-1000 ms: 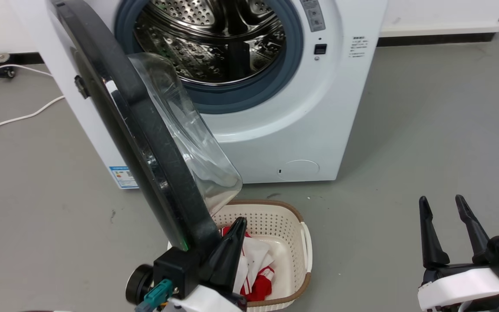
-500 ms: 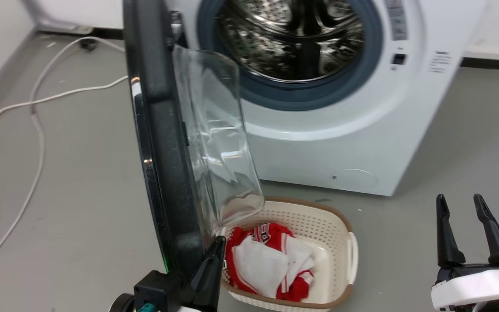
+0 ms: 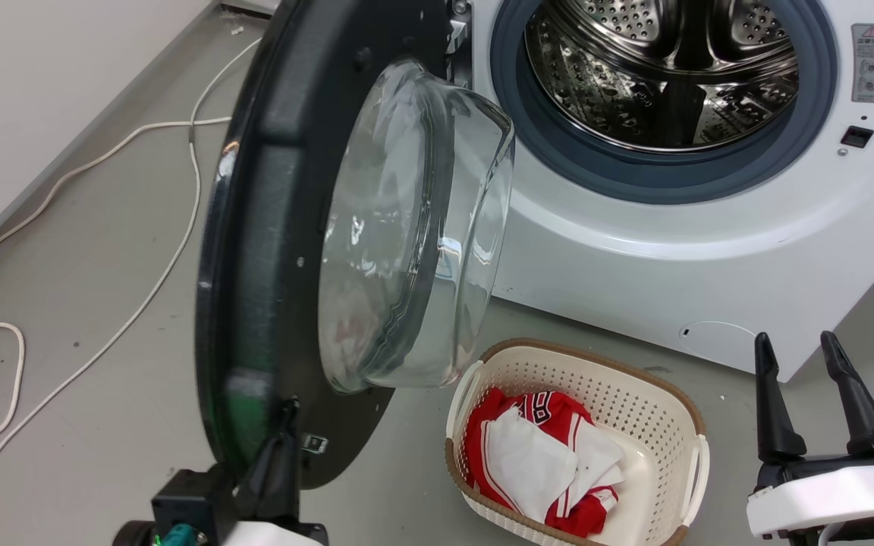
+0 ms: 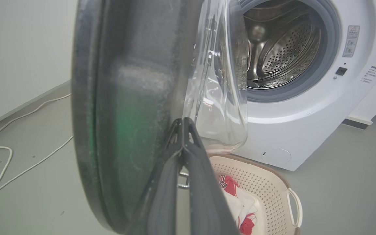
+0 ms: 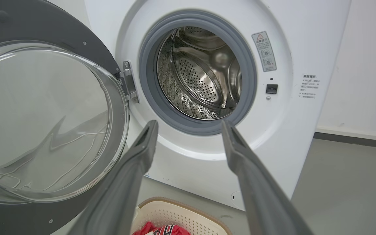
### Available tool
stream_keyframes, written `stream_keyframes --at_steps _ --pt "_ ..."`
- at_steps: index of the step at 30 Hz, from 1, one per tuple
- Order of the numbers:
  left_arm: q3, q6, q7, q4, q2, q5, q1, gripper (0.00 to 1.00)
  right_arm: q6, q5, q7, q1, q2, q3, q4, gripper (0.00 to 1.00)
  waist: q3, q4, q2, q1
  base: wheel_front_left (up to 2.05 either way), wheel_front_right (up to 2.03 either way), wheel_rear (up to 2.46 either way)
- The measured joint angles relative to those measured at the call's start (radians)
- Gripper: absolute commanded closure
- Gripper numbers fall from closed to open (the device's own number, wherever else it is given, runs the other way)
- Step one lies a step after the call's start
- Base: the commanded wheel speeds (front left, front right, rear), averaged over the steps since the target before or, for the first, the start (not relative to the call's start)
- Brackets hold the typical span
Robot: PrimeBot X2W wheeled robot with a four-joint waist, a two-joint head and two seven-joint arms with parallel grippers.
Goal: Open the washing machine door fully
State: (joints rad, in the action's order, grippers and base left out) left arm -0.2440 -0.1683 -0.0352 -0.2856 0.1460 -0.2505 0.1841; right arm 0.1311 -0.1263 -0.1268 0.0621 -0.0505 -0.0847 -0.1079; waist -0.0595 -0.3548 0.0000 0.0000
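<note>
The washing machine door (image 3: 285, 189) is a black disc with a bulging clear glass bowl (image 3: 407, 227). It stands swung out to the left of the white machine (image 3: 634, 250), its inner side facing the steel drum (image 3: 664, 68). My left gripper (image 3: 289, 406) is shut, and its tips lie against the door's inner face near the lower rim and the latch. In the left wrist view, the left gripper (image 4: 183, 121) rises in front of the door (image 4: 126, 98). My right gripper (image 3: 795, 339) hangs open at the lower right, holding nothing. In the right wrist view the right gripper (image 5: 189, 123) points at the drum opening (image 5: 201, 75).
A cream basket (image 3: 581, 350) with red and white clothes stands on the grey floor in front of the machine, just right of the door's lower edge. White cables (image 3: 179, 189) trail over the floor on the left, beside a pale wall (image 3: 42, 91).
The door has swung further out to the left, now showing its inner face and glass bowl. My left gripper went with it, low and left. The camera has turned too. The right gripper looks unchanged.
</note>
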Motion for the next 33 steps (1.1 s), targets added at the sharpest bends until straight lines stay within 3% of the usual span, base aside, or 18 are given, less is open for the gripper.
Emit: stream_keyframes --at_steps 10,19,33 --pt "0.115 0.009 0.108 0.131 0.049 -0.029 -0.108 1.00 0.000 0.008 0.015 -0.008 0.000 0.022 -0.004 0.00 -0.024 0.038 0.0000 0.0000 0.00 0.00 0.00" --pt "0.286 -0.007 0.221 0.245 0.128 -0.081 -0.170 1.00 0.000 0.013 0.032 -0.018 0.000 0.012 -0.021 0.00 -0.066 0.103 0.0000 0.0001 0.00 0.00 0.00" --pt "0.486 0.073 0.283 0.525 0.269 -0.204 -0.314 1.00 0.000 0.038 0.056 -0.082 0.000 0.012 -0.053 0.00 -0.164 0.141 0.0000 0.0000 0.00 0.00 0.00"
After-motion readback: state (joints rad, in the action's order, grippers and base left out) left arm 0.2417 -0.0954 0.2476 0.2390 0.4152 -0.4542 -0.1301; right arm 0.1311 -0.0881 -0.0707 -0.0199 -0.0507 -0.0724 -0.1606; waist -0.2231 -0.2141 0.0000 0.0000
